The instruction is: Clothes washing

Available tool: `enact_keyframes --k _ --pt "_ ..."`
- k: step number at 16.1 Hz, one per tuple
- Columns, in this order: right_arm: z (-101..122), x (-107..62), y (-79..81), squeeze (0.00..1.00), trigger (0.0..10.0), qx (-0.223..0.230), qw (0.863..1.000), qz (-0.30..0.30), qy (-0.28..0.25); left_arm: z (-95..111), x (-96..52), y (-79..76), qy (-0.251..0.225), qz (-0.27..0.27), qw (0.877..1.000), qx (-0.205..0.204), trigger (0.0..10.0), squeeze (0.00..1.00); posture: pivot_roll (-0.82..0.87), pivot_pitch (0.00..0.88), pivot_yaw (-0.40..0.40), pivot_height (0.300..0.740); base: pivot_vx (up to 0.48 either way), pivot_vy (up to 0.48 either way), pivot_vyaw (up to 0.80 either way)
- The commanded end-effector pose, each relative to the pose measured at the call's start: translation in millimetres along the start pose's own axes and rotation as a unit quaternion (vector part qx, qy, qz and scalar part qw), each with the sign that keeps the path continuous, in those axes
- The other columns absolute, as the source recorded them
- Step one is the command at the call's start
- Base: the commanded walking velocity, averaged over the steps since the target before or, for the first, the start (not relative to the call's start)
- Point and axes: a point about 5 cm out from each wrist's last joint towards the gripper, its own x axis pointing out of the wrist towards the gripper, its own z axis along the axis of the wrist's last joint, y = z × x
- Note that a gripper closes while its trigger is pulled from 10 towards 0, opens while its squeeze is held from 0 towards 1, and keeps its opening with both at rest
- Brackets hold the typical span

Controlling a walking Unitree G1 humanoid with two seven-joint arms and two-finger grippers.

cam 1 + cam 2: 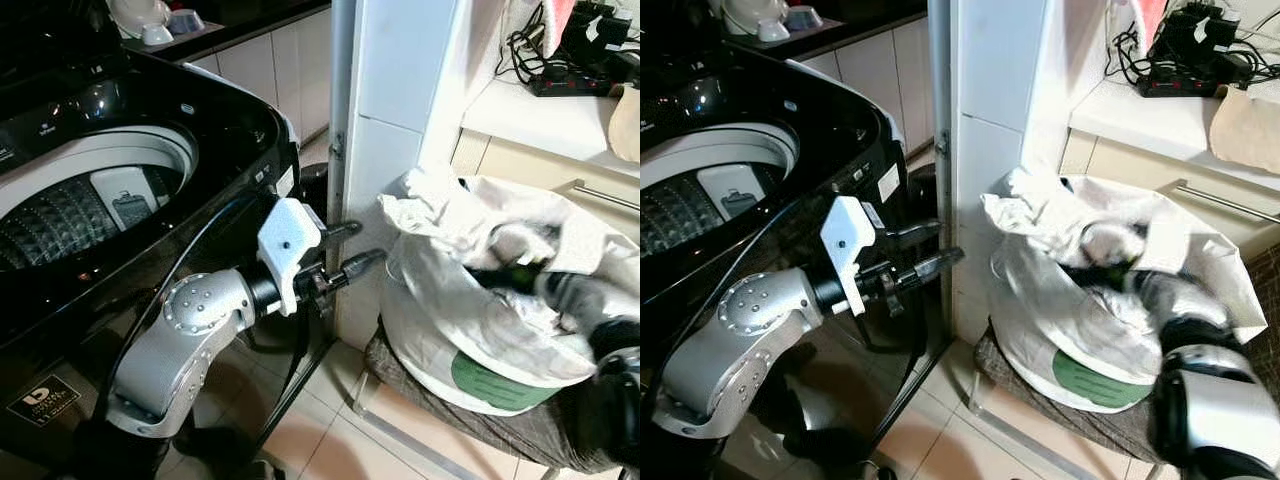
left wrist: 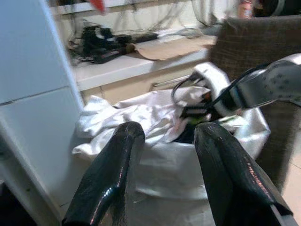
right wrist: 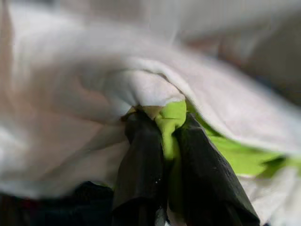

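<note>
From the left eye view, a black top-loading washing machine (image 1: 150, 130) stands on the robot's left with its lid up, and the ribbed drum (image 1: 70, 205) is visible inside. The left gripper (image 1: 350, 250) is held in the air between the machine and a white laundry bag (image 1: 470, 330), with its two fingers spread apart and nothing between them. The bag sits on a brown woven chair (image 1: 470, 415) just beside a white wall corner (image 1: 385, 120). The right arm reaches down into the mouth of the bag.

In the right eye view the same scene appears. A table (image 1: 1150, 115) behind the bag carries a black power strip with cables (image 1: 1185, 60).

In the left wrist view the two black fingers (image 2: 108, 179) are wide apart, and the white bag lies beyond them with the right arm going into it.

In the right wrist view the right gripper (image 3: 164, 141) is pressed together on a bright green garment (image 3: 171, 117), which it pinches inside the bag. A white cloth (image 3: 136, 87) lies folded over the green piece, touching the fingertips. The rest of this view is blurred.
</note>
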Motion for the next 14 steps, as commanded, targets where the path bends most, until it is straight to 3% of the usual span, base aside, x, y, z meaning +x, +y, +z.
enact_keyframes --k 1,2,6,9,10,11,12,14 --pt "41.9 -9.0 -5.8 0.00 0.0 0.000 0.997 -0.010 -0.071 6.6 -2.0 4.6 -0.018 0.027 0.999 0.018 10.0 0.00 0.00 0.016 0.042 0.740 0.000 0.000 0.00" --pt "41.9 -9.0 -5.8 0.00 0.0 0.000 0.997 -0.010 -0.071 6.6 -2.0 4.6 -0.018 0.027 0.999 0.018 10.0 0.00 0.00 0.016 0.042 0.740 0.000 0.000 0.00" --pt "115.5 -48.6 1.3 0.00 0.0 -0.049 0.980 0.004 -0.194 17.9 0.9 15.2 -0.069 0.080 0.994 0.038 10.0 0.00 -0.01 0.011 0.040 0.740 0.000 0.000 0.00" --pt "137.3 -67.3 9.3 0.00 0.0 -0.056 0.970 0.019 -0.235 24.4 0.2 18.7 -0.082 0.088 0.992 0.035 10.0 0.00 -0.01 0.008 0.039 0.740 0.000 0.000 0.00" --pt "161.4 -89.7 15.3 0.00 0.0 -0.058 0.954 0.023 -0.293 27.1 -0.8 19.9 -0.087 0.086 0.992 0.036 10.0 0.00 -0.01 0.007 0.038 0.740 0.000 0.000 0.00" --pt "168.7 -97.3 16.8 0.00 0.0 -0.057 0.948 0.024 -0.311 27.6 -1.1 20.0 -0.088 0.085 0.992 0.035 10.0 0.00 -0.01 0.007 0.038 0.740 0.000 0.000 0.00" --pt "174.4 -108.6 17.4 0.00 0.0 -0.082 0.946 0.018 -0.314 27.2 -0.9 18.4 -0.089 0.080 0.992 0.033 10.0 0.00 -0.01 0.007 0.041 0.740 0.000 0.000 0.00" --pt "165.3 -109.0 17.8 0.00 0.0 -0.140 0.953 0.019 -0.268 26.4 -0.3 16.5 -0.090 0.075 0.993 0.029 10.0 0.00 -0.02 0.006 0.040 0.740 0.000 0.000 0.00"
